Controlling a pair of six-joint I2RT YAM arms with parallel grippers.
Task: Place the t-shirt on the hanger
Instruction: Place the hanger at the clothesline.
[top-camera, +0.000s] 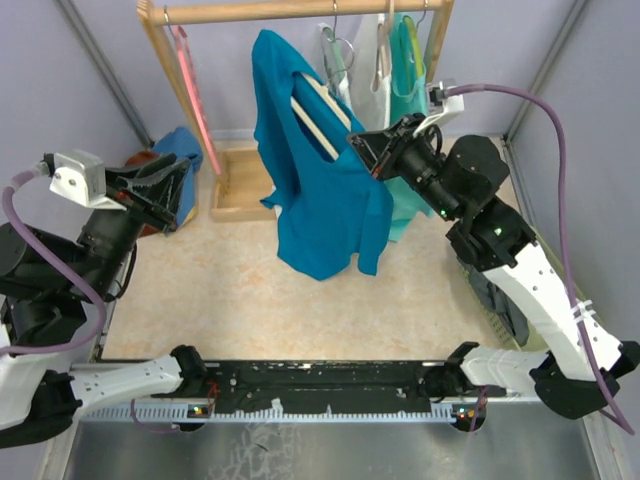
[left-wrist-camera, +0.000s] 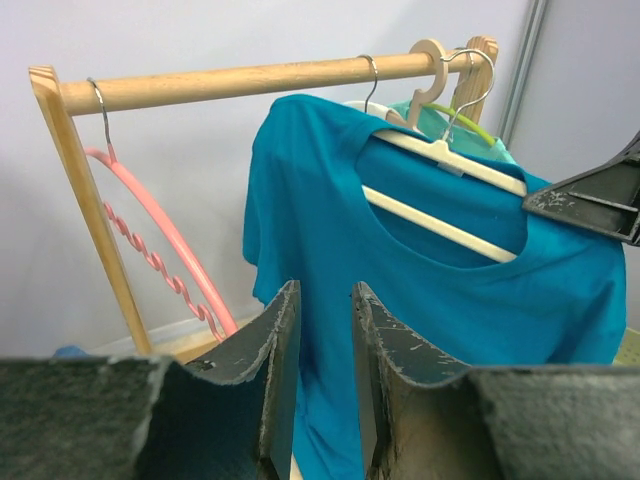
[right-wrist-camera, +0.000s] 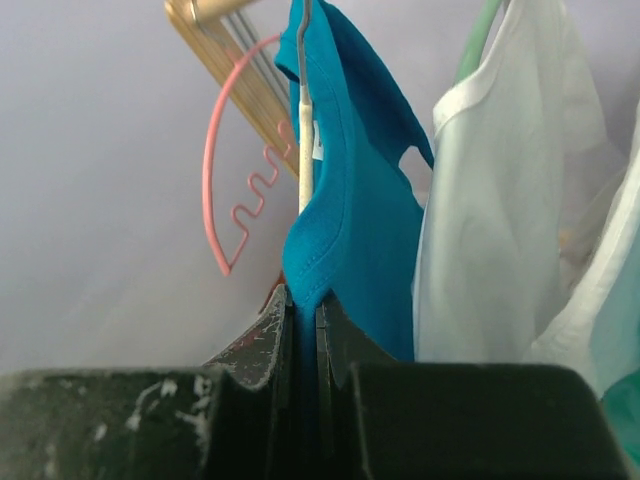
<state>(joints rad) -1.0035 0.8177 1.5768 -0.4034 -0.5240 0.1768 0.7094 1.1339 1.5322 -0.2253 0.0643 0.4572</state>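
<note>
t-shirt (right-wrist-camera: 360, 230) between right fingers (right-wrist-camera: 262, 340), wrist view

I see the t-shirt (top-camera: 320, 200) is soft, matt cloth. The hanger (left-wrist-camera: 470, 165) looks smooth, with a shiny wire hook (right-wrist-camera: 302, 45). The rail (left-wrist-camera: 220, 82) up top is plain wood.

Deep teal-blue, plain, across the whole t-shirt (top-camera: 320, 190). Pale cream on the 2 bars of the hanger (left-wrist-camera: 440, 152) showing in its neck opening. Pink on the second hanger (top-camera: 193, 95), with a wavy zigzag strip inside its curve. Light natural wood on the rail (top-camera: 300, 10). Mint green on the tank top (top-camera: 408, 60), white on the garment (top-camera: 372, 80) beside it. Black flecked with white scuffs on the left claw (left-wrist-camera: 324, 300) and right claw (right-wrist-camera: 303, 300). Purple on the cable (top-camera: 545, 110). Speckled beige on the desk (top-camera: 230, 300).
</note>
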